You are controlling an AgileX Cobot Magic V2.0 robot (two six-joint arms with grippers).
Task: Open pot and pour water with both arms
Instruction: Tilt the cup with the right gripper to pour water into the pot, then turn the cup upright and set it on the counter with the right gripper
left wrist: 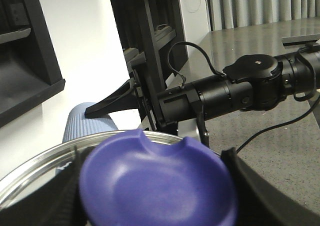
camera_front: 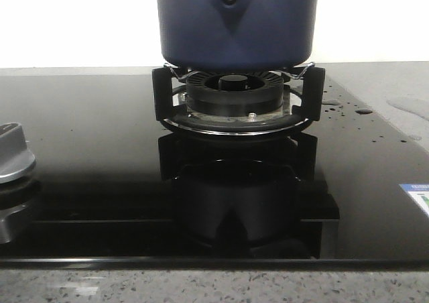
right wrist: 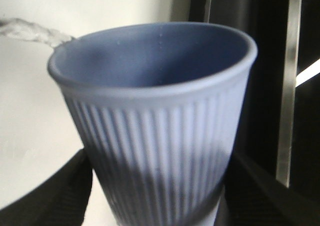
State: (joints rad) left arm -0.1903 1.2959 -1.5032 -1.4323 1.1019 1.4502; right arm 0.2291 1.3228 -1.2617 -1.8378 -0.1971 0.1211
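A dark navy pot (camera_front: pixel 236 23) sits on the burner ring (camera_front: pixel 233 92) while the left pincer (left wrist: pixel 155 186) grips its blue lid knob (left wrist: pixel 157 183) and the right pincer (right wrist: pixel 160 186) clasps a ribbed blue cup (right wrist: pixel 155 121), which should probably tip slowly over the pot's opening, since water drops (camera_front: pixel 348 107) already dot the black surface (camera_front: pixel 100 149).

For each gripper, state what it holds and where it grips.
Left gripper: the purple-blue knob of a steel-rimmed glass lid. Right gripper: a ribbed blue cup, by its lower wall.
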